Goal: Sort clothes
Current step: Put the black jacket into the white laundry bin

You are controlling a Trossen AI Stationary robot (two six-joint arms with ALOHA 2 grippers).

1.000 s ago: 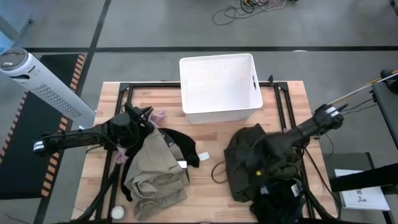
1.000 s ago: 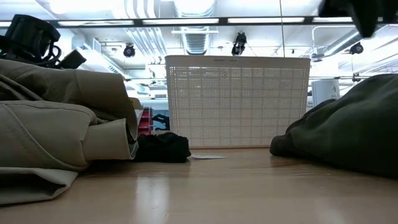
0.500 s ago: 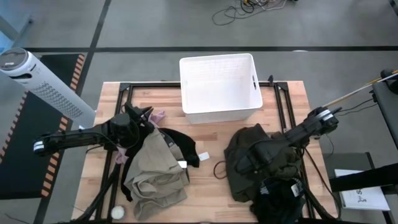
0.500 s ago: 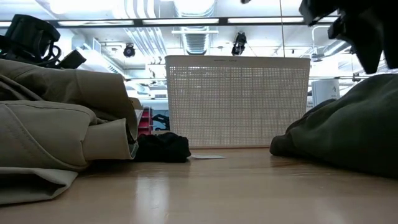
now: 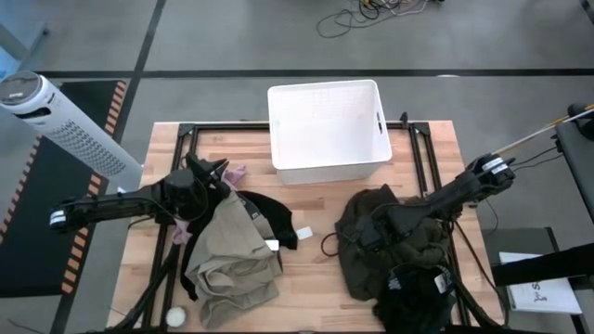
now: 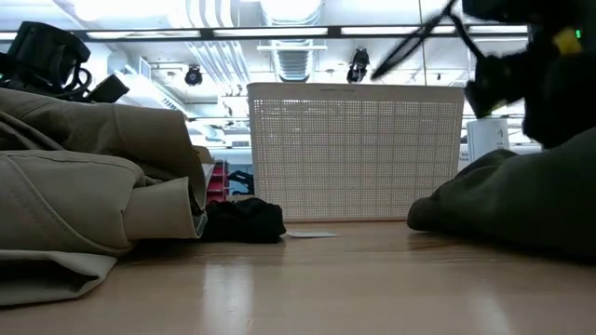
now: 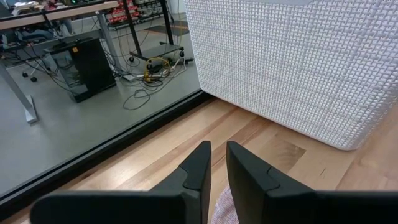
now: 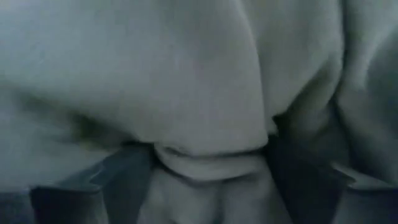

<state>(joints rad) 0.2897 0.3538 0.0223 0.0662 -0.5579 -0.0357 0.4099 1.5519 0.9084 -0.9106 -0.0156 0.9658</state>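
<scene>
A dark olive-green garment [image 5: 394,243] lies bunched on the table's right half; it also shows in the low view [image 6: 531,200]. My right gripper [image 5: 365,237] is open and set down into its left part. A darker garment [image 5: 413,301] lies at the near edge. A beige-khaki garment [image 5: 232,255] lies crumpled on the left, with a black one [image 5: 276,218] beside it. My left gripper [image 7: 217,165] is shut and hovers over a pale pink garment [image 5: 235,173]. I cannot tell whether it touches the pink cloth [image 7: 222,208]. My right gripper points almost straight down at the olive garment, its arm reaching in from the table's right. Its two open fingers [image 8: 102,180] stand on either side of a raised fold [image 8: 211,163] of the cloth, sunk into it. The garment lies slack on the table.
A white plastic basket [image 5: 325,85] stands at the far middle of the table; its mesh wall shows in the low view [image 6: 354,154]. A white tower fan [image 5: 56,116] stands off the left edge. A small white tag [image 5: 303,234] and a round white thing [image 5: 174,317] lie on the wood.
My right gripper has gone down onto the olive garment and a little toward the table's left edge. The olive cloth has shifted slightly under it. My left arm has kept still.
</scene>
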